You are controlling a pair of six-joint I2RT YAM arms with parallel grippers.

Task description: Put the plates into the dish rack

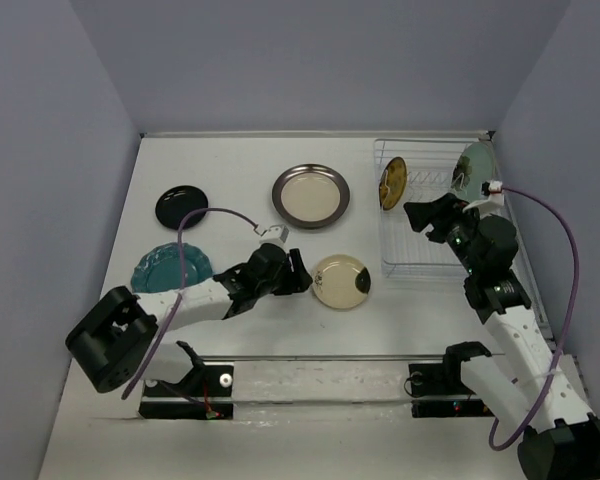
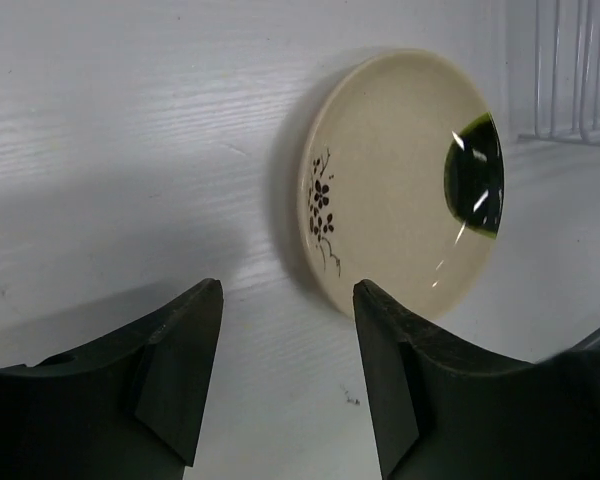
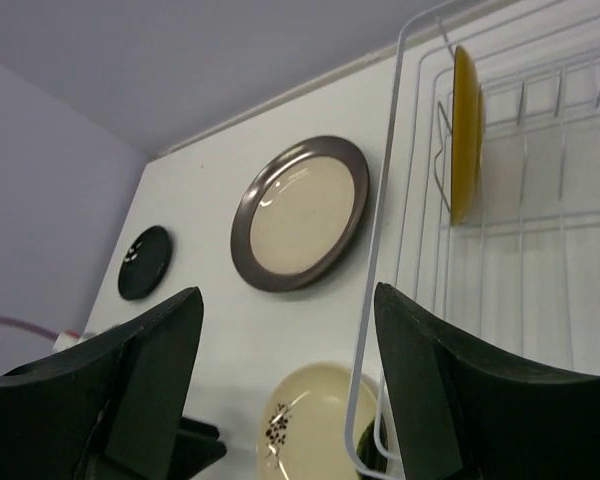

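The white wire dish rack (image 1: 435, 262) stands at the right and holds the amber plate (image 1: 392, 183) and the pale teal plate (image 1: 474, 166) upright. The tan plate with a dark spot (image 1: 341, 281) lies flat just left of the rack. My left gripper (image 1: 302, 276) is open and empty, right beside that plate's left rim (image 2: 320, 215). My right gripper (image 1: 423, 220) is open and empty above the rack's left edge (image 3: 380, 260). The silver-rimmed cream plate (image 1: 311, 195), the black plate (image 1: 181, 206) and the dark teal plate (image 1: 172, 268) lie flat on the table.
Grey walls close in the table on the left, back and right. A clear strip (image 1: 310, 358) runs across the near edge by the arm bases. A purple cable (image 1: 570, 270) loops off the right arm.
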